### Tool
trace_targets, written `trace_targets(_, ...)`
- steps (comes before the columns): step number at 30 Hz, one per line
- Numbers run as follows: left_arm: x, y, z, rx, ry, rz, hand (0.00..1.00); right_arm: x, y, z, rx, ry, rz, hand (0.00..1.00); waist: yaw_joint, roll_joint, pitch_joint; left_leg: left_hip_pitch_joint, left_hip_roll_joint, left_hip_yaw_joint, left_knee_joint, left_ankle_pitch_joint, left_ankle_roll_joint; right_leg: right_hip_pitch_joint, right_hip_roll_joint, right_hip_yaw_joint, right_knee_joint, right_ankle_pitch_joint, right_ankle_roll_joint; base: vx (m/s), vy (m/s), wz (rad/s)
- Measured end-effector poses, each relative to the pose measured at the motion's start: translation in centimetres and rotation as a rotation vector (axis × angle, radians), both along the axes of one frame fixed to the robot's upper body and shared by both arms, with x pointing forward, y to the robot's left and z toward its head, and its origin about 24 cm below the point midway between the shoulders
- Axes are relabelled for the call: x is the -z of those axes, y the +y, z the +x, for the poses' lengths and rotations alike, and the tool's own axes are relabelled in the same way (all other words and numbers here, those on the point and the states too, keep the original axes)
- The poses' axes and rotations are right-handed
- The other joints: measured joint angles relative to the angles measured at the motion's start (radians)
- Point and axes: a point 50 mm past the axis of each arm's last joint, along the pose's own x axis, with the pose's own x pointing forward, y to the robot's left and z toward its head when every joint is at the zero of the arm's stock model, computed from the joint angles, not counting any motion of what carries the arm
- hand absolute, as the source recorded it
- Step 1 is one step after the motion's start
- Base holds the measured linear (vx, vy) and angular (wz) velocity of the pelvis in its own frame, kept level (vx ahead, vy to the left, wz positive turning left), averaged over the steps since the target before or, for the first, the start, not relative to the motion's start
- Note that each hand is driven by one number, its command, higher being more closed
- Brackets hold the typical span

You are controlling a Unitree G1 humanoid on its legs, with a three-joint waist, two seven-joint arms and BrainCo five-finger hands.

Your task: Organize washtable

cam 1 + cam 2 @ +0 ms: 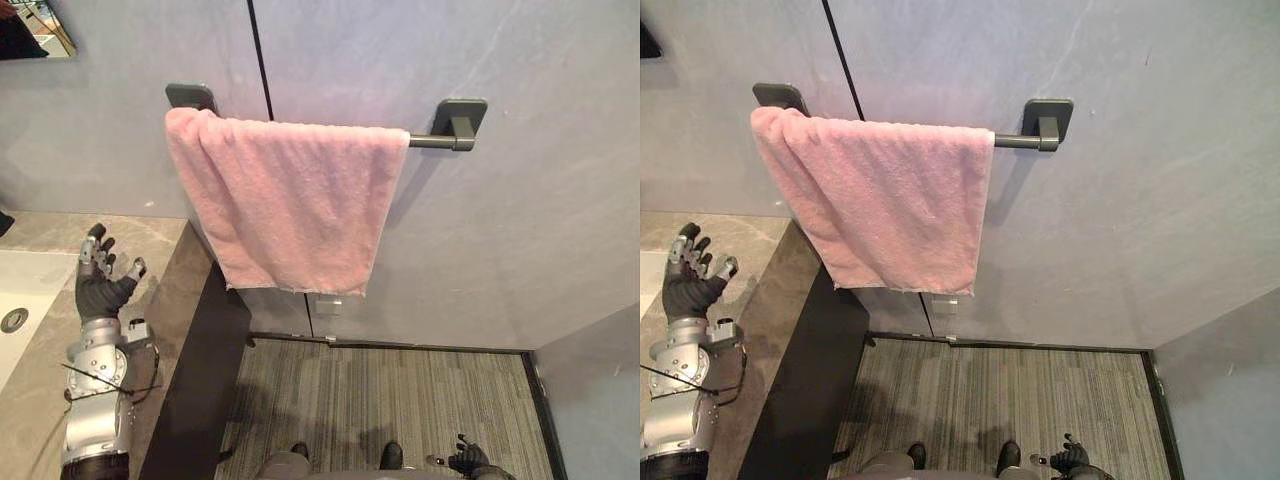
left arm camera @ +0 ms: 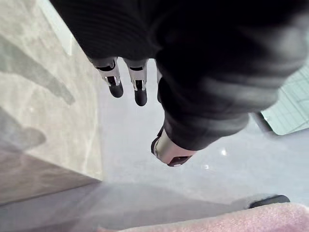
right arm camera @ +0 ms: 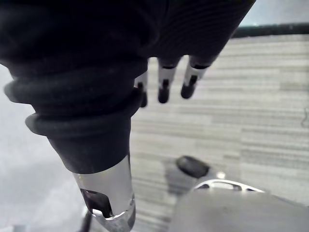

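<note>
so the grey wall (image 1: pixel 500 250) takes up most of it, and the pink towel (image 1: pixel 290 200) is draped over the dark rail (image 1: pixel 432 141), bunched toward its left end. Marble counter (image 1: pixel 170 270) with a white sink (image 1: pixel 25 290) sits lower left. left hand (image 1: pixel 100 285) hovers over the counter, fingers spread, empty. right hand (image 1: pixel 468 460) hangs low above the striped floor (image 1: pixel 400 390), fingers loose, holding nothing

Our head's two eyes look down at the wall (image 1: pixel 520 250), sharing the towel (image 1: pixel 290 200), rail (image 1: pixel 432 141), counter (image 1: pixel 165 270) and carpet (image 1: pixel 400 400). Each wrist camera peers closely past its own hand: the left hand (image 2: pixel 115 82) toward wall, counter and towel edge, the right hand (image 3: pixel 164 89) toward carpet.
</note>
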Motion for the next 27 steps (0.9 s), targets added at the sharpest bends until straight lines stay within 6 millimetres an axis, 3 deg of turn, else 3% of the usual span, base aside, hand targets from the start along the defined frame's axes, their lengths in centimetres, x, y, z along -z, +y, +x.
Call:
trace_targets(5, -2.7, 2.4, 1.7, 0.034, 0.006, 0.117, 0.0, 0.0, -0.1, 0.0, 0.002, -0.001, 0.0, 0.0, -0.002, -0.001, 0.0, 0.001, 0.0, 0.008, -0.003, 0.0, 0.0, 0.004, 0.001, 0.008, -0.016, 0.008, 0.0, 0.01, 0.008, -0.03)
trace_targets(8, -3.2, 3.0, 2.9, 0.101, 0.041, 0.109, 0.0, 0.0, -0.1, -0.1, -0.005, 0.003, 0.014, 0.0, -0.002, -0.002, -0.002, 0.006, -0.003, 0.013, -0.005, 0.0, 0.0, 0.006, -0.002, 0.014, -0.016, 0.008, 0.0, -0.01, 0.013, -0.03)
trace_targets(19, -0.5, 1.7, 4.7, 0.29, 0.211, 0.045, 0.0, 0.1, 0.1, -0.1, -0.022, 0.008, 0.034, 0.0, -0.01, -0.008, -0.005, 0.02, -0.019, 0.035, -0.019, 0.008, 0.012, 0.005, -0.019, 0.028, -0.018, 0.018, 0.01, -0.02, 0.016, -0.04)
trace_targets(27, -0.2, 1.1, 4.9, 0.454, 0.312, 0.051, 0.0, 0.2, 0.2, -0.4, -0.027, 0.022, 0.039, 0.0, -0.025, -0.01, -0.007, 0.034, -0.019, 0.051, -0.032, 0.008, 0.013, 0.003, -0.02, 0.046, -0.019, 0.019, 0.011, -0.01, 0.008, -0.07)
